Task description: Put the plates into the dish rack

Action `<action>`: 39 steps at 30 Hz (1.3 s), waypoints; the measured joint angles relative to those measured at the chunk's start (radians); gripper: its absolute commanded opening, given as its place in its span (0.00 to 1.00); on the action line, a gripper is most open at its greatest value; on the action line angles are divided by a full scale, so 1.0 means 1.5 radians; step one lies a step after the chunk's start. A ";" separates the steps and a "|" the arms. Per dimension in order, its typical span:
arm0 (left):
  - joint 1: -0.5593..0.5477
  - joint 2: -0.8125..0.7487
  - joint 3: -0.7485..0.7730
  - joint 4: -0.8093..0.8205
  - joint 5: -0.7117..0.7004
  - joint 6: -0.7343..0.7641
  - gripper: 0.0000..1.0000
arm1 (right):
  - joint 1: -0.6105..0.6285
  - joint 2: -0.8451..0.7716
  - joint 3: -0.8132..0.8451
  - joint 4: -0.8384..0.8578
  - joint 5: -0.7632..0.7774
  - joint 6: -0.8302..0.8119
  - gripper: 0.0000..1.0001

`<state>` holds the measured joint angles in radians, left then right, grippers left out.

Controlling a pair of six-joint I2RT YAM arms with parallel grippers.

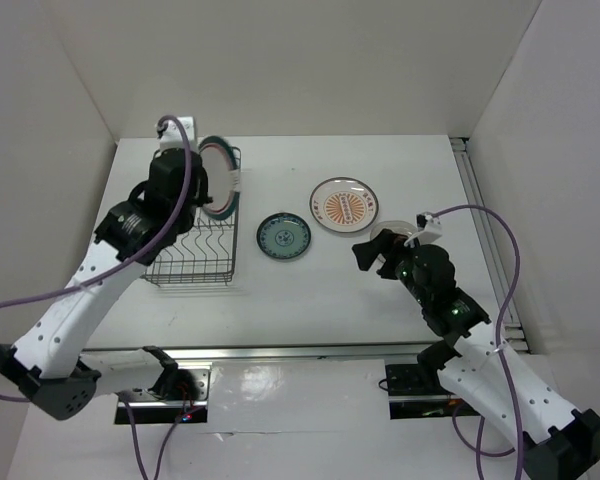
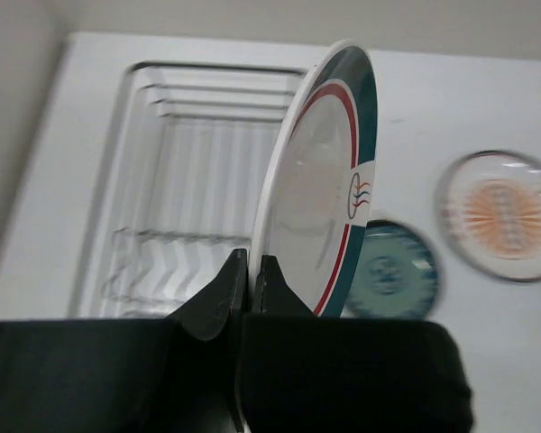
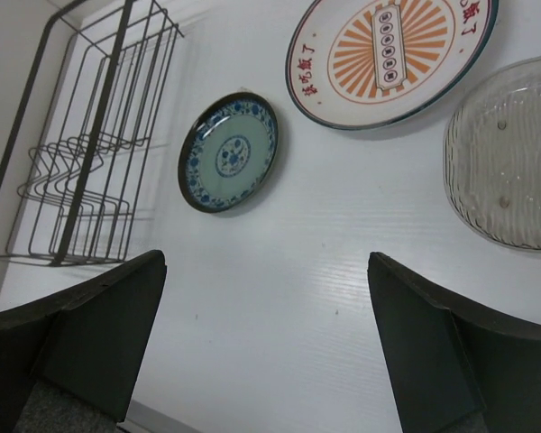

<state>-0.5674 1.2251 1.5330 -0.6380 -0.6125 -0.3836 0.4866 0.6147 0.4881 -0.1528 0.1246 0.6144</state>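
Observation:
My left gripper is shut on the lower rim of the white plate with teal-and-red rim rings. It holds the plate upright on edge above the far end of the dark wire dish rack. In the left wrist view the fingertips pinch the plate over the rack. The teal-blue patterned plate and the sunburst plate lie flat on the table right of the rack. My right gripper is open and empty, just right of the teal plate and near the sunburst plate.
A clear ribbed glass dish lies on the table by my right gripper, partly under the arm in the top view. The rack holds no plates. White walls enclose the table on the left, back and right.

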 measured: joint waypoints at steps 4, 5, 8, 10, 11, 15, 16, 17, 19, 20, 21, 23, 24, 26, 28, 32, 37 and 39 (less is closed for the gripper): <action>0.013 -0.091 -0.108 -0.064 -0.125 0.049 0.00 | 0.000 0.011 0.000 -0.006 -0.022 -0.020 1.00; 0.016 -0.113 -0.131 -0.079 -0.136 0.062 0.00 | 0.000 0.014 0.001 -0.006 -0.028 -0.023 1.00; 0.029 -0.157 -0.166 -0.100 -0.161 0.082 0.00 | 0.000 0.028 0.002 -0.005 -0.045 -0.029 1.00; 0.036 -0.174 -0.173 -0.097 -0.173 0.095 0.00 | 0.000 0.038 0.002 -0.005 -0.057 -0.032 1.00; 0.038 -0.179 -0.176 -0.096 -0.175 0.098 0.00 | 0.000 0.039 0.002 -0.004 -0.062 -0.033 1.00; 0.042 -0.173 -0.187 -0.091 -0.171 0.100 0.00 | 0.000 0.041 0.002 0.001 -0.076 -0.037 1.00; 0.045 -0.166 -0.191 -0.089 -0.166 0.099 0.00 | 0.000 0.042 0.002 0.001 -0.079 -0.038 1.00; 0.049 -0.155 -0.195 -0.087 -0.158 0.099 0.00 | 0.000 0.042 0.002 0.001 -0.081 -0.039 1.00; 0.064 -0.129 -0.200 -0.086 -0.125 0.097 0.00 | 0.000 0.043 0.002 0.001 -0.081 -0.042 1.00; 0.076 -0.114 -0.202 -0.083 -0.101 0.094 0.00 | 0.000 0.043 0.002 0.001 -0.081 -0.043 1.00; 0.083 -0.103 -0.202 -0.081 -0.083 0.093 0.00 | 0.000 0.044 0.002 0.001 -0.081 -0.044 1.00; 0.097 -0.085 -0.202 -0.074 -0.047 0.090 0.00 | 0.000 0.044 0.002 0.001 -0.081 -0.046 1.00; 0.104 -0.078 -0.202 -0.069 -0.034 0.085 0.00 | 0.000 0.043 0.002 0.001 -0.081 -0.047 1.00; 0.115 -0.063 -0.202 -0.060 -0.010 0.078 0.00 | 0.000 0.042 0.002 0.001 -0.080 -0.050 1.00; 0.125 -0.048 -0.202 -0.054 0.011 0.075 0.00 | 0.000 0.040 0.002 0.001 -0.077 -0.053 1.00; 0.142 -0.025 -0.202 -0.037 0.043 0.070 0.00 | 0.000 0.040 0.002 -0.001 -0.074 -0.057 1.00; 0.151 -0.012 -0.202 -0.018 0.064 0.062 0.00 | 0.000 0.040 0.002 -0.002 -0.073 -0.060 1.00; 0.152 -0.009 -0.203 -0.013 0.067 0.062 0.00 | 0.000 0.040 0.002 -0.005 -0.072 -0.062 1.00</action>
<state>-0.3397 1.2110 1.2289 -0.6579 -0.5114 -0.2905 0.4866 0.6750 0.4904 -0.1604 0.0170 0.5209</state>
